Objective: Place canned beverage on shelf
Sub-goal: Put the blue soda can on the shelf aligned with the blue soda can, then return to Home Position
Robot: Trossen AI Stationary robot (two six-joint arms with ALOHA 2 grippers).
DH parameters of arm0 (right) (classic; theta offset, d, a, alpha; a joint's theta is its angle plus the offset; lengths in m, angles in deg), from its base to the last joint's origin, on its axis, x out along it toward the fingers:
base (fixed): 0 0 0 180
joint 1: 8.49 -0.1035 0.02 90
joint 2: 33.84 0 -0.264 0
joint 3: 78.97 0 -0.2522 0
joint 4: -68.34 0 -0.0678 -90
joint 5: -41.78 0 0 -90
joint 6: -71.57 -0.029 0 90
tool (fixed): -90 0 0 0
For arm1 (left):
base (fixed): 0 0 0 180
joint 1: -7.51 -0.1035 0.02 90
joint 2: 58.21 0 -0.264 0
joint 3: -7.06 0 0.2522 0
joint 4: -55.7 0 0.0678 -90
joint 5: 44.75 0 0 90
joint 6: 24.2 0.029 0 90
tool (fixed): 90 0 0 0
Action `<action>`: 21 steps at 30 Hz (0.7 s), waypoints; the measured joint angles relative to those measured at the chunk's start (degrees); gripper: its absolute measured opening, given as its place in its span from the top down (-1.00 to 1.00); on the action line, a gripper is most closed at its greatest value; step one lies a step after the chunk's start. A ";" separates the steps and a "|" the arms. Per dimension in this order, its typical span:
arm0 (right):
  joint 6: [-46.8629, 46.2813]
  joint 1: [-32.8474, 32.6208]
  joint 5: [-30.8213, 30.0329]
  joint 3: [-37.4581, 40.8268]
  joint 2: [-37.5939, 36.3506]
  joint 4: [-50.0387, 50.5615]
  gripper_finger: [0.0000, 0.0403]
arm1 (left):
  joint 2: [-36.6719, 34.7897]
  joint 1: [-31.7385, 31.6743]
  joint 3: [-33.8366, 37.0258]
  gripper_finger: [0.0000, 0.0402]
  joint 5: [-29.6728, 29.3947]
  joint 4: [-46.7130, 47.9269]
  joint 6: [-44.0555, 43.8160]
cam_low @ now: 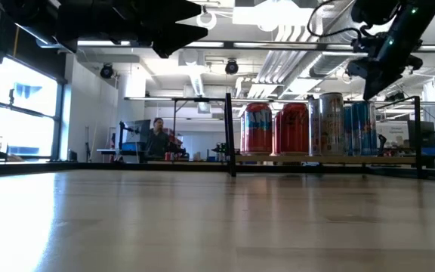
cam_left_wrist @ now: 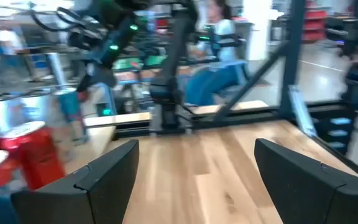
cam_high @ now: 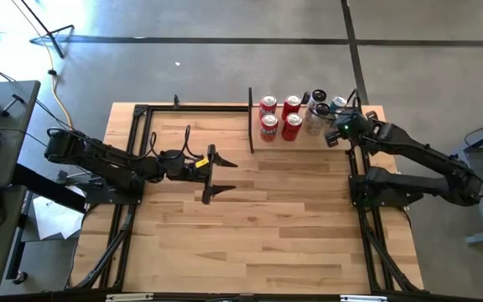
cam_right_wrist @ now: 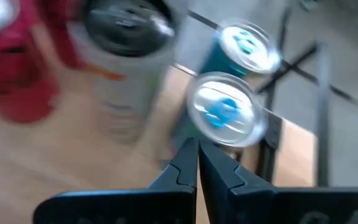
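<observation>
Right wrist view shows the right gripper [cam_right_wrist: 197, 163] with its two dark fingers pressed together, holding nothing, poised just above a blue can [cam_right_wrist: 227, 116]. Its round silver lid sits right beyond the fingertips, and a second blue can [cam_right_wrist: 247, 45] stands just past that. Off to one side of the fingertips is a pale can [cam_right_wrist: 126, 68] with a dark top, and further that way a smear of red cans [cam_right_wrist: 17, 68].

From above, all these stand bunched on the shelf [cam_high: 367, 134], a smooth pale board with thin black posts, so the beverage cans are already in place. The right gripper [cam_high: 335, 132] hangs over the blue ones.

My guess is the arm is between picks, or backing off. To do this well it should rise straight up from the lids before swinging away, since shut fingers so near a lid could tip these tall, smooth cylinders into their neighbours.

The left gripper [cam_high: 210, 172] hovers over bare planks well away from the shelf, fingers spread wide and empty. Between them its own view shows only pale, lightly grained wood, with the black frame beyond.

Glossy thin metal cans, packed tight, will slide and knock easily on that slick board.
</observation>
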 joint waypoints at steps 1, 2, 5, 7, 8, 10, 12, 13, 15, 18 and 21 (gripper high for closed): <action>0.84 -1.03 0.53 -0.01 -0.41 -0.39 1.00 | 0.00 -0.64 0.00 -0.54 1.98 0.38 0.08; 1.59 -2.09 1.21 0.06 -0.84 -1.31 1.00 | 0.00 -1.44 0.00 -0.54 4.32 0.88 -0.08; 4.57 -6.13 2.27 2.04 -3.05 -6.58 1.00 | 0.00 -4.36 0.00 -0.54 10.43 2.35 -1.60; 6.65 -9.43 2.71 4.21 -4.72 -12.75 1.00 | 0.00 -5.94 0.03 -0.54 12.29 3.66 -2.27; 8.07 -11.08 2.95 5.49 -5.45 -16.30 1.00 | 0.00 -6.52 0.07 -0.54 12.55 4.10 -2.32; 10.87 -14.25 4.48 8.31 -6.40 -22.99 1.00 | 0.00 -7.26 0.07 -0.54 12.75 4.53 -1.79; 13.65 -17.06 5.42 11.30 -6.73 -29.61 1.00 | 0.00 -7.79 0.07 -0.54 12.92 4.69 -0.96; 14.95 -18.27 5.45 12.81 -6.89 -32.92 1.00 | 0.00 -8.10 0.07 -0.54 13.00 4.89 -0.33; 17.25 -20.23 5.44 15.69 -6.97 -38.92 1.00 | 0.00 -8.76 0.09 -0.54 13.00 5.36 0.29; 20.30 -22.49 5.41 19.70 -7.60 -46.18 1.00 | -0.22 -9.68 0.58 -0.54 12.94 4.86 1.00; 21.56 -23.84 5.00 22.57 -9.21 -50.29 1.00 | -2.15 -10.80 3.21 -0.54 12.63 2.07 0.80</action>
